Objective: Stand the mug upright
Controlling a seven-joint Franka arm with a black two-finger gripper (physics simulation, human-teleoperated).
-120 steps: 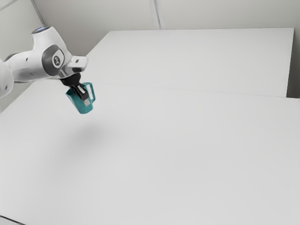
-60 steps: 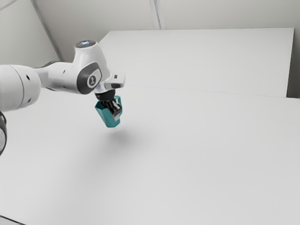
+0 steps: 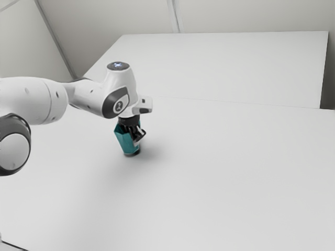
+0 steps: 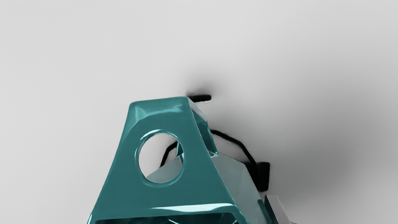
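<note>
My gripper [image 3: 138, 138] is clamped on the mug [image 3: 124, 140], toward the exterior view's left. I have the mug bottom down, nearly upright, leaning slightly left in that view. Its base is at or just above the table [image 3: 220, 172]; I can't tell if they touch.

Mug [image 4: 186, 196]: glossy, smooth teal, hard-looking, bright highlights along rim [image 4: 192, 207]. Tabletop [image 3: 225, 172]: matt, smooth, pale. Arm shell [image 3: 31, 97] at left: smooth white, plastic-looking, soft sheen.
</note>
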